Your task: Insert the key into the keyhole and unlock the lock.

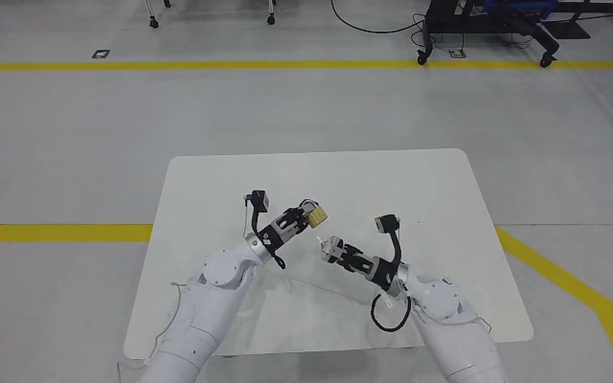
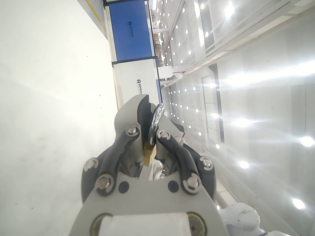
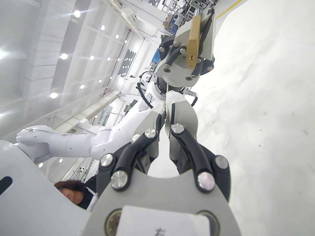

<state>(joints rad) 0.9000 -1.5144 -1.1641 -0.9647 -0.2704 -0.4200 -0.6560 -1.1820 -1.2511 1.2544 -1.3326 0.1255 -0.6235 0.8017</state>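
My left gripper (image 1: 305, 218) is clamped tight on the brass lock (image 1: 319, 214). It holds the lock above the table (image 1: 441, 201), with the keyhole (image 3: 190, 56) end turned toward my other hand. My right gripper (image 1: 333, 251) sits near, at the lock's 5 o'clock, pinched together on a thin sliver I take for the key (image 3: 167, 89). Key and lock are apart; nothing has entered yet. I'd line the blade square with the slot, keep the lock rigid, feed straight toward 11 o'clock, and turn only once seated.
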